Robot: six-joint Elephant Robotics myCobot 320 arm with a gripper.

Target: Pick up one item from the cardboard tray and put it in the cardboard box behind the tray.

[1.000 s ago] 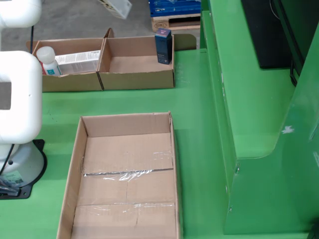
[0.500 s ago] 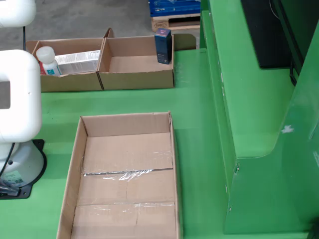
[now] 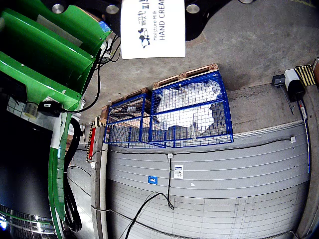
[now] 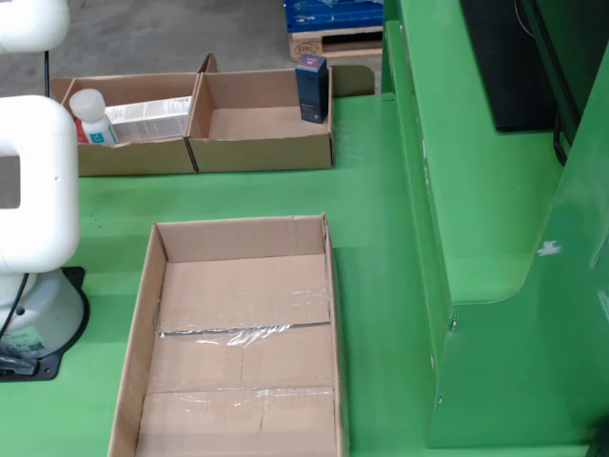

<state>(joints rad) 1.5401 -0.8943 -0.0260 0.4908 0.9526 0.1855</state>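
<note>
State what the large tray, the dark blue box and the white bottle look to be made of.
Large tray: brown corrugated cardboard, matte, clear tape glinting across its floor seams. Dark blue box: probably printed paperboard, with crisp edges and a slight sheen. White bottle: likely plastic, smooth and opaque with a rounded cap; too small to be sure.
</note>
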